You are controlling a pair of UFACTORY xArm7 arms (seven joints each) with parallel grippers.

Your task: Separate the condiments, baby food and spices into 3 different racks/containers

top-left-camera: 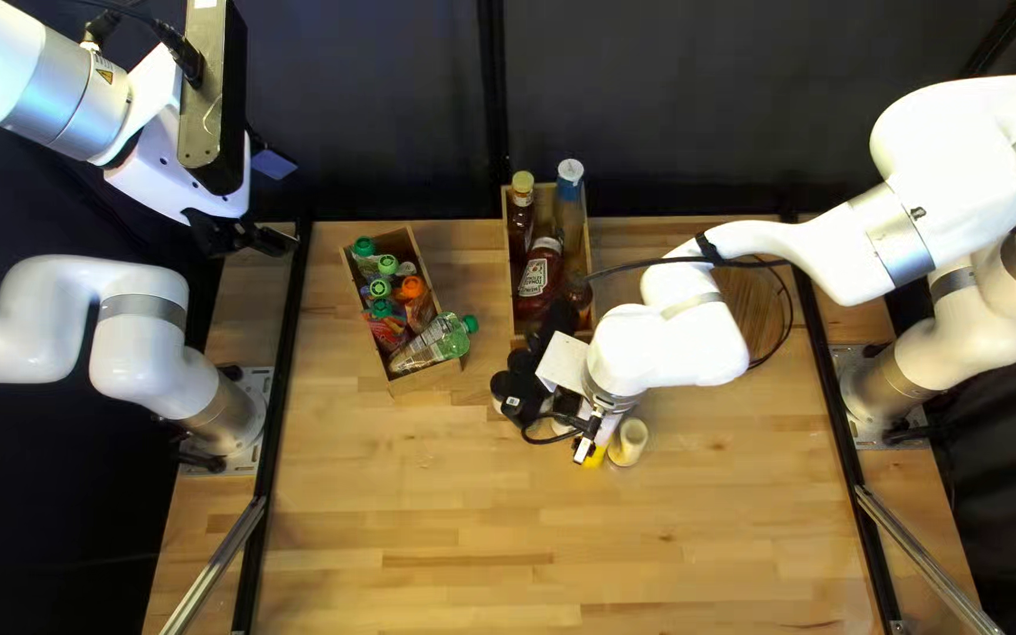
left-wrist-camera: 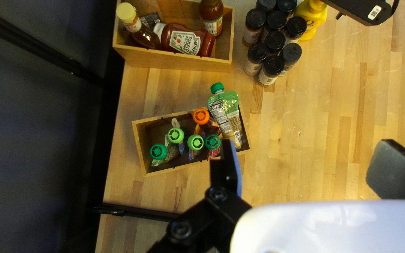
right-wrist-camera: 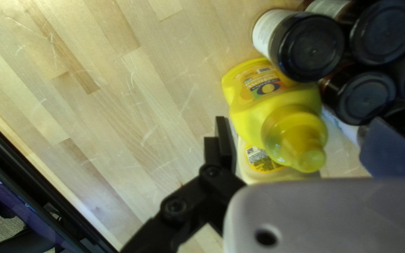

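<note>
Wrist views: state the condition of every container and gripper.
Left gripper, open, empty
Right gripper, open
Condiment box, open-topped
Baby-food box, open-topped
Pouches, capped, in baby-food box
Ketchup bottle, capped, in condiment box
Yellow-capped bottle, closed, in condiment box
Amber bottle, in condiment box
Spice jars, lids on, unboxed
Mustard bottle, closed, unboxed
Pale bottle, unboxed, cap unclear

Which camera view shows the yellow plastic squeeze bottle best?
The right wrist view: the yellow plastic squeeze bottle appears large there, with label and nozzle showing. The left wrist view shows it smaller and partly cut off, beside black-lidded jars. The top left view shows only a yellow patch, mostly hidden by my right arm.
</note>
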